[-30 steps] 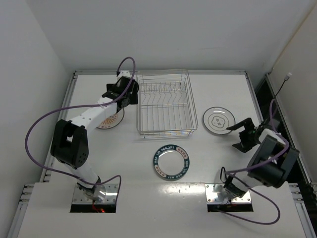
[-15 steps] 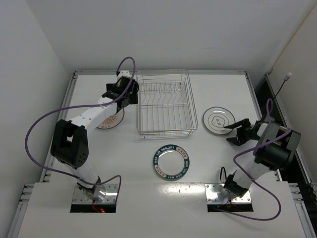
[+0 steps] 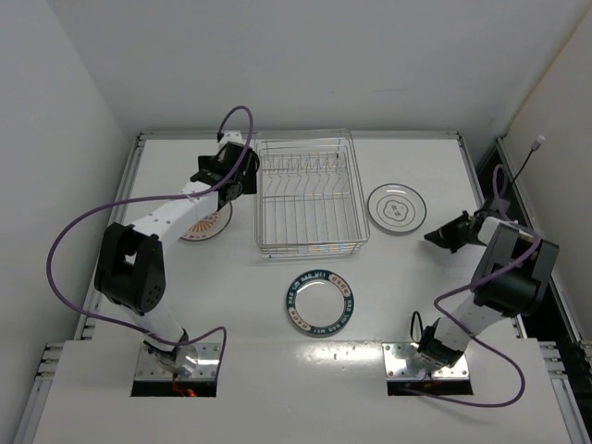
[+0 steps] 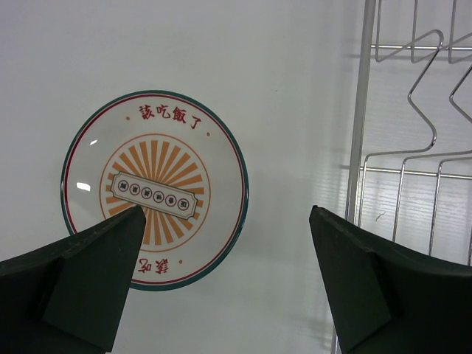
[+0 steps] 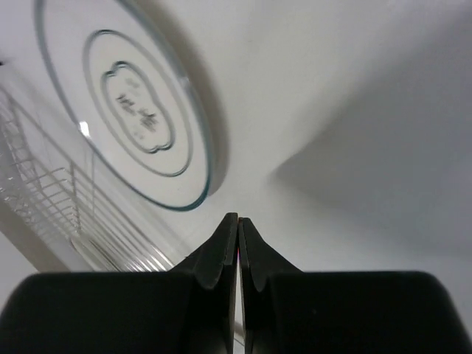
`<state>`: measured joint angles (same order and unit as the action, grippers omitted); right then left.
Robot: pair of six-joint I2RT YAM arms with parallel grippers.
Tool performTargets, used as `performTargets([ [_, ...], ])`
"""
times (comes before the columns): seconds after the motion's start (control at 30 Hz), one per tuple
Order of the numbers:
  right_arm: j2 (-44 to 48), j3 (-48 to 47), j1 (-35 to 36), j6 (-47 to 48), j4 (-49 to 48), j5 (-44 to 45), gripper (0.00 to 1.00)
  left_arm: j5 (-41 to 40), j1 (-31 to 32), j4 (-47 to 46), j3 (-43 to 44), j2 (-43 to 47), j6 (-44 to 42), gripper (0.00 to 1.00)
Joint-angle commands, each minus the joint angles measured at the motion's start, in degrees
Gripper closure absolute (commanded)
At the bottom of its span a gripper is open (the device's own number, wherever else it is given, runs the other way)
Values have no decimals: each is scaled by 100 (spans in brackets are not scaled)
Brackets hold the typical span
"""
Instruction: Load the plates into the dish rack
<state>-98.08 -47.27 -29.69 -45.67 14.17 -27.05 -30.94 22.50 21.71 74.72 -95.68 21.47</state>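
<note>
Within the last second the right gripper (image 5: 238, 217) has snapped from wide open to fully shut. Its jaws are pressed flat together with nothing between them. The grey plate (image 3: 398, 205) is not held. It lies flat on the table (image 3: 416, 305) just beyond the closed tips, and it now sits farther back and a little left of where it was a second ago, nearer the right side of the rack (image 3: 305, 248). My reading is that the grasp missed and the closing fingers nudged the plate away, so this pick will likely need a fresh approach with the jaws reopened around the rim. The left gripper (image 4: 221, 280) has not moved. It is spread wide and empty, hanging over the orange plate (image 4: 155, 188), which lies flat just left of the rack. The blue plate (image 3: 320, 303) rests by itself on the near side of the rack, apart from both arms. No plate stands between the rack's dividers, so all three plates are still to load.
</note>
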Motion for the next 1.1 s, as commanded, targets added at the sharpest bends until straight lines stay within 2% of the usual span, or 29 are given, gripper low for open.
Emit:
performTargets([
  [0.0, 1202, -256, 95, 365, 295, 568, 100, -88, 26, -150, 69, 164, -20, 7],
  [0.1, 1450, -449, 253, 506, 463, 894, 100, -88, 26, -150, 69, 164, -20, 7],
  [0.13, 1450, -450, 306, 567, 463, 816, 96, -88, 26, -150, 69, 164, -20, 7],
  [0.2, 1179, -503, 306, 516, 332, 702, 73, -26, 26, -150, 69, 164, -20, 7],
  [0.23, 873, -503, 306, 515, 114, 544, 55, -26, 26, -150, 69, 164, -20, 7],
  [0.3, 520, -687, 306, 515, 51, 543, 47, -26, 26, -150, 69, 164, -20, 7],
  [0.33, 170, -888, 306, 594, 50, 543, 46, -26, 26, -150, 69, 164, -20, 7],
  [0.57, -720, -1548, 235, 831, -354, -46, 43, -26, 26, -150, 69, 164, -20, 7],
  [0.8, -1687, -2365, 341, 1068, -20, -266, 43, 88, 26, -150, 69, 164, -20, 7],
  [0.87, -1897, -2419, 394, 1130, 103, -327, 47, 88, 26, -150, 69, 164, -20, 7],
  [1.07, -2109, -3006, 526, 1254, 550, -91, 47, 88, 26, -150, 69, 164, -20, 7],
])
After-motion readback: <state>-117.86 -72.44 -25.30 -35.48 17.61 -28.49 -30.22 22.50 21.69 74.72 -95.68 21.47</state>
